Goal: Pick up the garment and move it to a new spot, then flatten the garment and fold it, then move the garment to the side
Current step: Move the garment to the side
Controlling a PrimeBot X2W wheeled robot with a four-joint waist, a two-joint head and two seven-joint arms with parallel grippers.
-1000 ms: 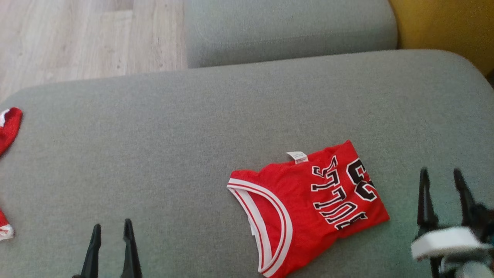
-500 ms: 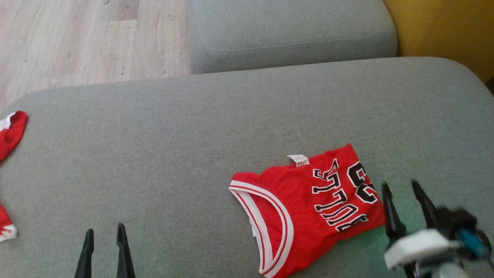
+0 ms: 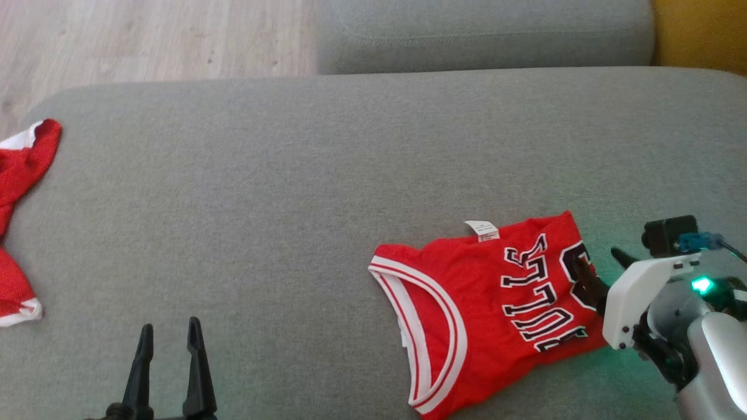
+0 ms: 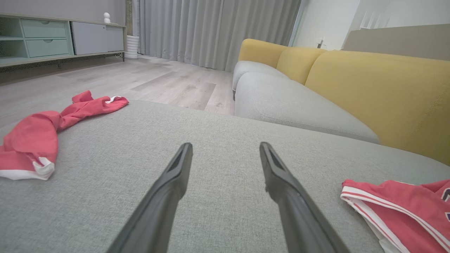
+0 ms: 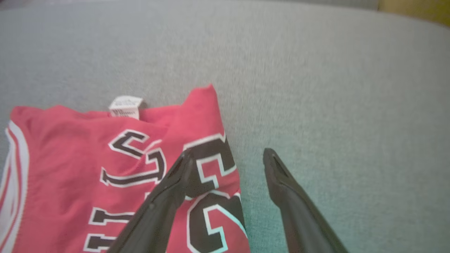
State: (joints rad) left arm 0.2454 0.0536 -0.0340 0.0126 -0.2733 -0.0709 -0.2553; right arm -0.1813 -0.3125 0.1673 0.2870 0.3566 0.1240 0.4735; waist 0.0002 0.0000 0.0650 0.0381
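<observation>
Grey fabric cushion (image 3: 262, 204) under red jersey (image 3: 467, 303), wood floor (image 3: 146, 35) beyond; left fingers (image 3: 142, 367), right fingers (image 5: 295, 203) wide apart, empty.

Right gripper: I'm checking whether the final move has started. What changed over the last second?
The right gripper moved left, from beside the folded jersey to straddle its right edge: one finger over the number, the other over the cushion. Its jaws are open, nothing taken hold of. The head camera also shifted. The jersey lies as before, and the left gripper stayed open.
</observation>
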